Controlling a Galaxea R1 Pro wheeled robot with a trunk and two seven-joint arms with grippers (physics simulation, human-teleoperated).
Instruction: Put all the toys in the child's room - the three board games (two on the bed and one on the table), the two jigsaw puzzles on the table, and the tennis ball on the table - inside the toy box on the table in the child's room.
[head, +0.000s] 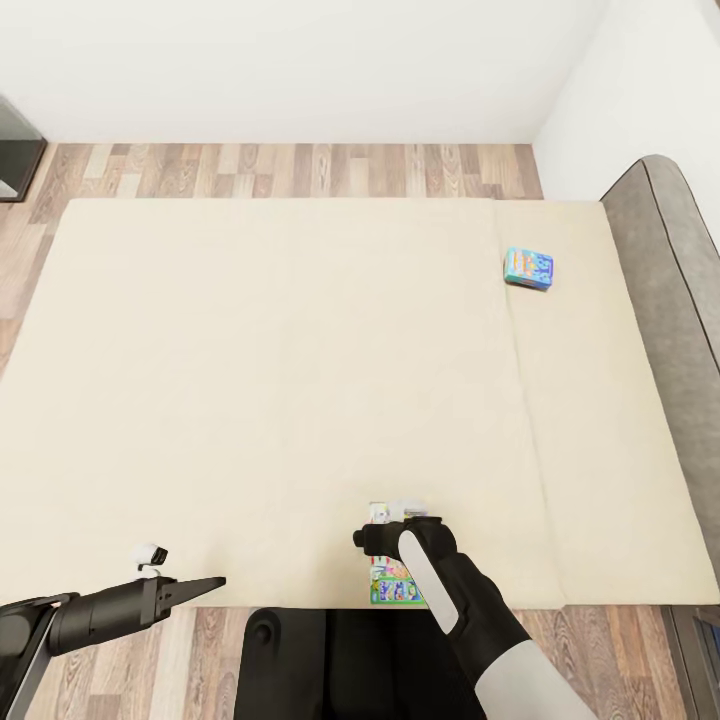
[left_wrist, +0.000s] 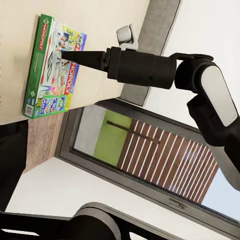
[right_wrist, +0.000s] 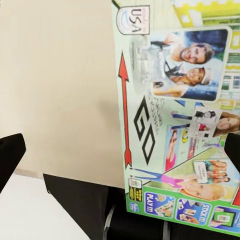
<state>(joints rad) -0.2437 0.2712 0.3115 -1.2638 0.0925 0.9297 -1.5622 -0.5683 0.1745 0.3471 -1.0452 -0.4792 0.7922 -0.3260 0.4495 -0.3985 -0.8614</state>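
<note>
- Head view takes in the bed (head: 280, 380), its beige mattress spread wide beyond both pincers; neither the toy box nor the table is in sight, so by my judgement nothing shown here has been packed yet.
- White-and-green board game (head: 392, 578) lies flat at the bed's near edge, directly under the right pincer (head: 405, 515). The right wrist view shows its printed lid (right_wrist: 175, 125) between two dark fingertips set wide apart, so that pincer is released and poised over it, not gripping.
- Left pincer (head: 205, 586) hangs off the bed's near edge, well apart from that game, carrying nothing; whether it is parted or closed I cannot tell.
- Smaller blue board game (head: 529, 268) rests far beyond the right pincer, near the grey headboard (head: 660, 260), untouched.
</note>
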